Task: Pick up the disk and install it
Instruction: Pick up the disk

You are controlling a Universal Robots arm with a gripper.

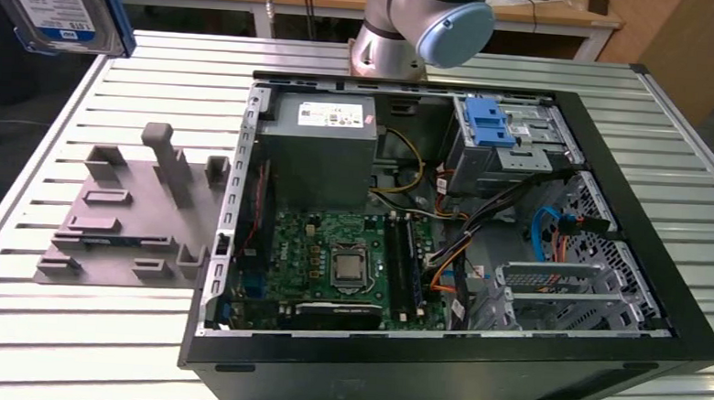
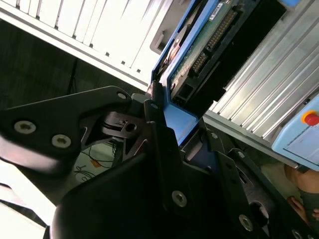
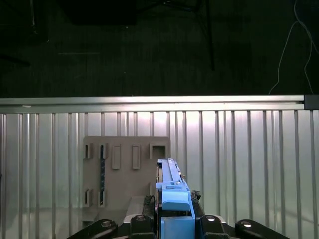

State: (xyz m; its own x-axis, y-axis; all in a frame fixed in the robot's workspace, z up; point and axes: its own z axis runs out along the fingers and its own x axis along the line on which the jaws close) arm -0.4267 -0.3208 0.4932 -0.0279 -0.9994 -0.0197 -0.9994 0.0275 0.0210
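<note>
The disk (image 1: 57, 3) hangs high over the table's far corner at the exterior view's left, with its blue-and-white label facing the camera and a blue rail along its side. In the first wrist view the disk (image 3: 171, 185) is edge-on above the slatted table, and my gripper (image 3: 174, 221) is shut on its blue carrier. The second wrist view shows the disk's circuit-board side (image 2: 209, 42) running away from the black fingers (image 2: 159, 134), which clamp the blue frame.
An open computer case (image 1: 647, 261) lies on the slatted metal table (image 1: 69, 332). Inside are a grey power supply (image 1: 316, 152), a motherboard (image 1: 329, 263) and a drive bay with a blue latch (image 1: 493, 125). A grey fixture plate (image 1: 124, 215) with upright holders lies beside the case.
</note>
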